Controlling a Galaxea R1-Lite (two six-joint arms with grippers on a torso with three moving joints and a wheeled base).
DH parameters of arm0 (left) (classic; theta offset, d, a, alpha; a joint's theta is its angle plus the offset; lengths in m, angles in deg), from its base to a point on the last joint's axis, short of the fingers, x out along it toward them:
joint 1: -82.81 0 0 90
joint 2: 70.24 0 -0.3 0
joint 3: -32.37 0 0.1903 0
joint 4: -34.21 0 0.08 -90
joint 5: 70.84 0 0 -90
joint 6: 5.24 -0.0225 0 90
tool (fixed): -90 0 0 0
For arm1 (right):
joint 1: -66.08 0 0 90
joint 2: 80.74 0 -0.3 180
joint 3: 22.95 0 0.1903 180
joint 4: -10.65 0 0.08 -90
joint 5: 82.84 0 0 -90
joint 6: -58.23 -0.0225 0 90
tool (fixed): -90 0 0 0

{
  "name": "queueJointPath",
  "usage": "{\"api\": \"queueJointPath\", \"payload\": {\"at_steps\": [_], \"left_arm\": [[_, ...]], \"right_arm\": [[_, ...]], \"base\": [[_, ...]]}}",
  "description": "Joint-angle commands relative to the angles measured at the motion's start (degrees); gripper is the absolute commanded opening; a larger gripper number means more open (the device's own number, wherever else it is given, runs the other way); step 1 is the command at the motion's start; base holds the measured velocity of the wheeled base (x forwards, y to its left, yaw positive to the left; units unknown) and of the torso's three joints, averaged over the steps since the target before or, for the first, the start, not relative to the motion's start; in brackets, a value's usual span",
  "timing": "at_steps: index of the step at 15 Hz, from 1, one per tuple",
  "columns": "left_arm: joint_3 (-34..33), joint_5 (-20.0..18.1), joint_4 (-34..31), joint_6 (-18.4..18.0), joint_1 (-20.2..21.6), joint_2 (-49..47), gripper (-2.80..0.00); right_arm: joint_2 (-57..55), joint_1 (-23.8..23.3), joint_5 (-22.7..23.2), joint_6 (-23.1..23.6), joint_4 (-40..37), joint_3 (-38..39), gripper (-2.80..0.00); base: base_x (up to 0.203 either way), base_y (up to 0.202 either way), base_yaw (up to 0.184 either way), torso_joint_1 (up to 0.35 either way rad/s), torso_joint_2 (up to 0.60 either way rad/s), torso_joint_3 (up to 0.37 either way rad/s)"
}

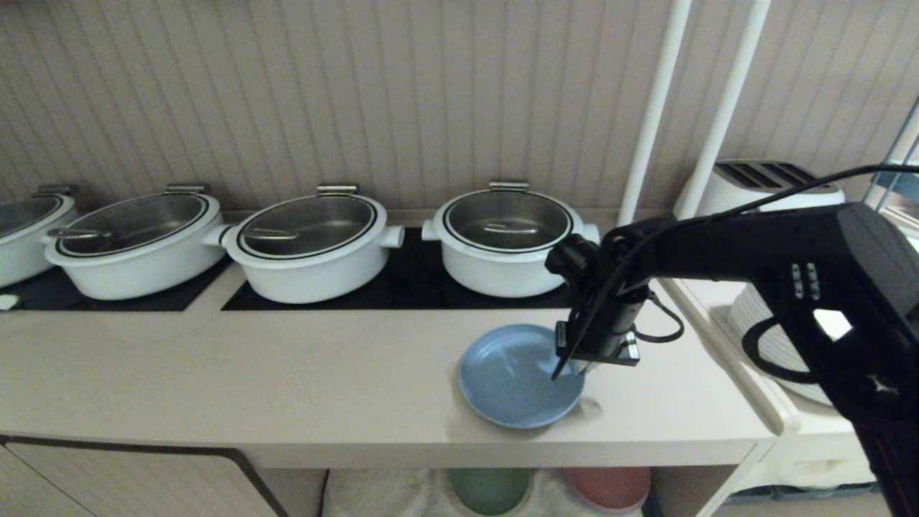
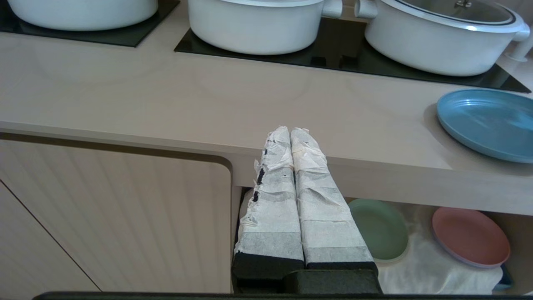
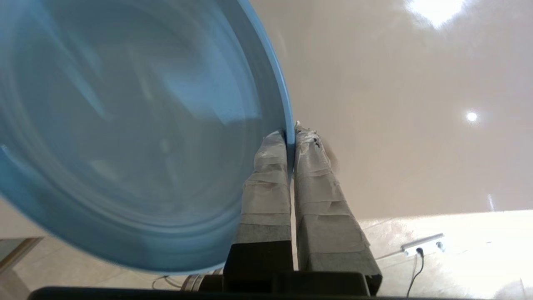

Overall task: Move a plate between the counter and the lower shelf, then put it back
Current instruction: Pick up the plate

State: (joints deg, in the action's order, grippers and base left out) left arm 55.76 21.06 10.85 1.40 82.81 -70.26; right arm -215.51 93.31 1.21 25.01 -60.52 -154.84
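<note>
The light-blue plate (image 1: 513, 377) is held just above the counter (image 1: 287, 373) near its front right, with a shadow under its right side. My right gripper (image 1: 585, 370) points down at the plate's right rim. In the right wrist view the right gripper (image 3: 290, 133) is shut on the thin rim of the plate (image 3: 125, 125), one taped finger inside and one outside. The frames show that the plate does not lie flat on the counter. My left gripper (image 2: 290, 132) is shut and holds nothing, in front of the counter's (image 2: 208, 96) front edge. The plate (image 2: 487, 123) shows to one side of it. The lower shelf (image 1: 373, 495) lies below the counter.
Several white lidded pots (image 1: 502, 240) stand on black cooktop panels (image 1: 402, 287) behind the plate. A green plate (image 2: 381, 229) and a pink plate (image 2: 470, 235) lie on the shelf's white cloth (image 2: 424, 266). A ribbed cabinet door (image 2: 112, 216) is beside the recess. A white toaster (image 1: 761, 187) stands at the far right.
</note>
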Motion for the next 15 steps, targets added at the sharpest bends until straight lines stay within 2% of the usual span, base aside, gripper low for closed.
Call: {"api": "queueJointPath", "payload": {"at_steps": [1,6,9,12,15], "left_arm": [[0.0,0.0,0.0,0.0,0.0,0.0,-2.80],[0.0,0.0,0.0,0.0,0.0,0.0,-2.80],[0.0,0.0,0.0,0.0,0.0,0.0,-2.80],[0.0,0.0,0.0,0.0,0.0,0.0,-2.80],[0.0,0.0,0.0,0.0,0.0,0.0,-2.80]], "right_arm": [[1.8,0.0,0.2,-0.9,-0.9,0.2,-2.80],[4.7,-0.7,1.5,-1.5,-1.0,2.7,-2.80],[7.9,-1.6,5.8,-1.4,-0.9,4.6,-2.80],[10.3,-2.4,7.0,-1.5,-0.8,7.2,-2.80],[13.1,-3.7,10.1,-1.4,-0.5,9.7,-2.80]], "base": [[0.000,0.000,0.000,0.000,0.00,0.000],[0.000,0.000,0.000,0.000,0.00,0.000],[0.000,0.000,0.000,0.000,0.00,0.000],[0.000,0.000,0.000,0.000,0.00,0.000],[0.000,0.000,0.000,0.000,0.00,0.000]]}}
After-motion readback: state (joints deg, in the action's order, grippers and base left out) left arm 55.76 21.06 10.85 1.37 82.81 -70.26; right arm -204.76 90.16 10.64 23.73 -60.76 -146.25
